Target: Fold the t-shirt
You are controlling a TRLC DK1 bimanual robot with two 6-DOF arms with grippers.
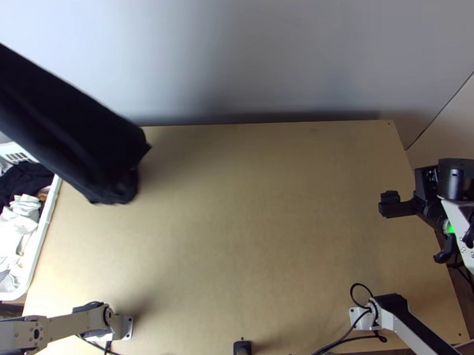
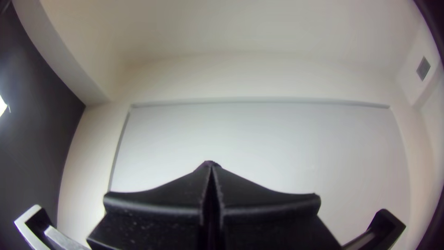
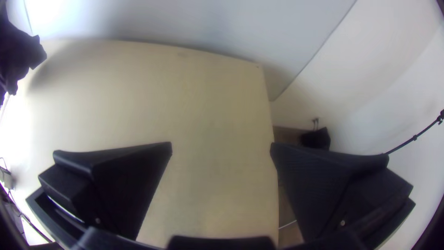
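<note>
Hanging well left of your empty, wide-open right gripper (image 1: 414, 231): long black cloth t-shirt (image 1: 60, 118). Left gripper (image 2: 210, 165) closed; can't tell its hold.

Table (image 1: 239, 227): wall (image 1: 264, 52) behind. Left side: 1 basket (image 1: 43, 234), with clothes (image 1: 12, 238) in it. T-shirt (image 1: 60, 115) hangs over the table's far left part. Near edge: 2 bases, left arm base (image 1: 123, 327) and right arm base (image 1: 361, 318). Right gripper (image 1: 421, 233) sits at the right edge.
</note>
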